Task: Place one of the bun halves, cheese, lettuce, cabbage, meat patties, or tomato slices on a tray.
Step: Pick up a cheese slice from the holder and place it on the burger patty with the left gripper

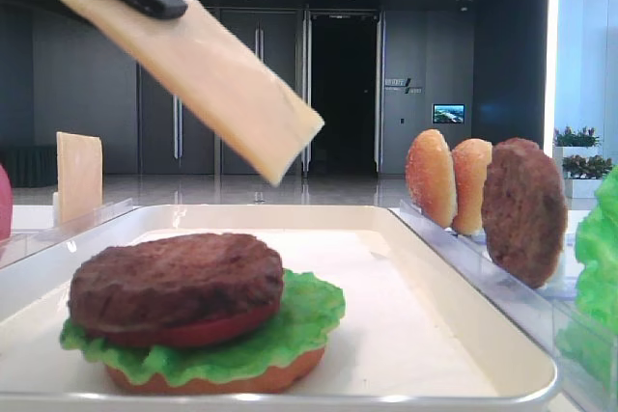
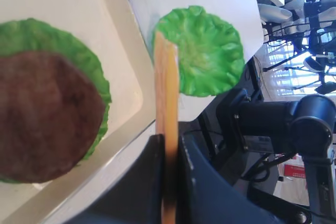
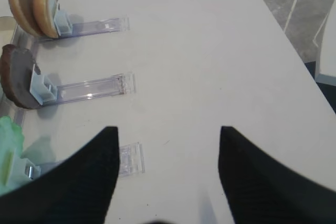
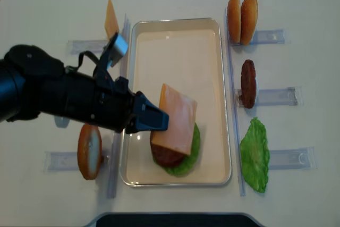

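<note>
My left gripper (image 4: 154, 119) is shut on a pale orange cheese slice (image 4: 175, 118), gripping it at one edge. The slice hangs tilted in the air above a stack on the white tray (image 4: 175, 22). In that stack a meat patty (image 1: 174, 277) tops a tomato slice (image 1: 198, 333), lettuce (image 1: 290, 325) and a bun half (image 1: 212, 380). The left wrist view shows the cheese (image 2: 166, 87) edge-on between the jaws, beside the patty (image 2: 42, 114). My right gripper (image 3: 168, 129) is open over bare table with nothing between its fingers.
Clear racks flank the tray. On the left stand another cheese slice (image 4: 110, 22) and a bun half (image 4: 89, 151). On the right are two bun halves (image 4: 241, 11), a patty (image 4: 248, 83) and a lettuce leaf (image 4: 255, 152). The tray's far half is bare.
</note>
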Tool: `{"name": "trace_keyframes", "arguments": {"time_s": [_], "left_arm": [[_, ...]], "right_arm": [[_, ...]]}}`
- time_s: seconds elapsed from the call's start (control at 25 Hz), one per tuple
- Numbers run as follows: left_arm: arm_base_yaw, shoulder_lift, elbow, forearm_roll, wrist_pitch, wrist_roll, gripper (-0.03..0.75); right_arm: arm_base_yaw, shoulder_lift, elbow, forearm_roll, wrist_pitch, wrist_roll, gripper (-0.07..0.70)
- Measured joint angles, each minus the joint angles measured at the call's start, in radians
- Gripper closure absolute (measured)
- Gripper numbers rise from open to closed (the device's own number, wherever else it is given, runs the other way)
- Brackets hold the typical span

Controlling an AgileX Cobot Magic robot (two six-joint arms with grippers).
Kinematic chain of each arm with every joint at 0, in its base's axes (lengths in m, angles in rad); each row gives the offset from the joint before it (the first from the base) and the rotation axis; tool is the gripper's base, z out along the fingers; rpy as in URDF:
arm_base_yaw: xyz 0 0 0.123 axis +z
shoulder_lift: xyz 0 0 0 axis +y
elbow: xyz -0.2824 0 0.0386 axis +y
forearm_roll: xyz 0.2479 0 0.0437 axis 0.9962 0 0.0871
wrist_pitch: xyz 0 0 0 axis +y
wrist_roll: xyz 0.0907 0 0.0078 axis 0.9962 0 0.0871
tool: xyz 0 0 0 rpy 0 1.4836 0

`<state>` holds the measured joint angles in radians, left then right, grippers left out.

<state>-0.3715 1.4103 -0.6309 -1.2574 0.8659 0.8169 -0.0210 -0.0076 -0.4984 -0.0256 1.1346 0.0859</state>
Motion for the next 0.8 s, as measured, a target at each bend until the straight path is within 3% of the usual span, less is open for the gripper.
{"name": "trace_keyframes", "arguments": {"time_s": [0.36,0.48,0.8], "left_arm": [[0.000,0.000,0.081,-0.032,-0.036,0.050,0.682],[0.000,0.000,0.090,-0.032,-0.069,0.050,0.682],[0.000,0.016,0.092,-0.033,-0.099,0.050,0.682]], "right_arm": [[0.000,0.000,0.000,0.000,0.000,0.000,0.204],[0.000,0.000,0.000,0.000,0.000,0.000,0.204],[0.000,0.000,0.000,0.000,0.000,0.000,0.204]]}}
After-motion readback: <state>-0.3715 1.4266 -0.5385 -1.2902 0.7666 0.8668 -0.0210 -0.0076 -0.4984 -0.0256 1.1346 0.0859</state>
